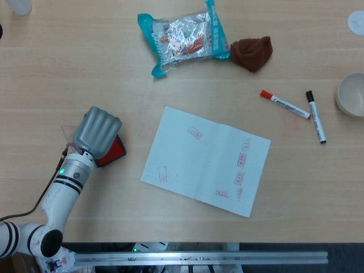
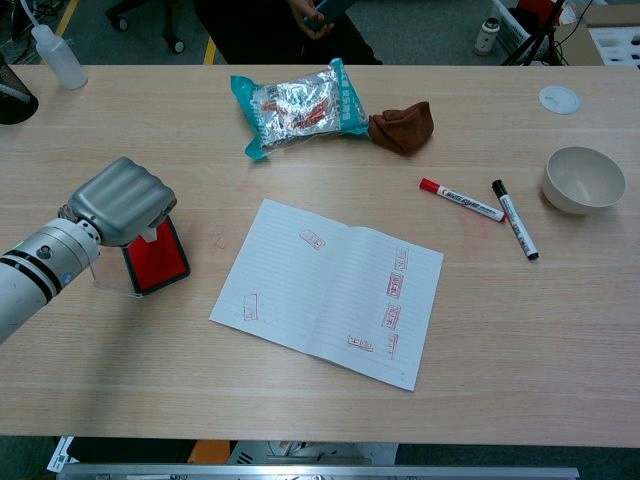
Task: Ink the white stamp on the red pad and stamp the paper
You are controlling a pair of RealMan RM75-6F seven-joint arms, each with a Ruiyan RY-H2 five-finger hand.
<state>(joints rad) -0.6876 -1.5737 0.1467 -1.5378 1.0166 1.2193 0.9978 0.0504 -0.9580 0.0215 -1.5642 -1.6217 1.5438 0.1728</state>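
Stamp [image 2: 150,233] sits gripped under the left hand [image 2: 120,200], held over the red pad [image 2: 157,257] to take ink before marking the paper [image 2: 325,290].

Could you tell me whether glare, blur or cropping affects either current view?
Head view: even light, sharp; the foil snack bag glints; the bowl is cropped at the right edge. Chest view: sharp; the left hand hides part of the red pad.

It looks like a lab or workroom. A big wooden table [image 2: 300,400] stands on a grey floor [image 2: 420,20]. A person [image 2: 300,20] waits behind it.
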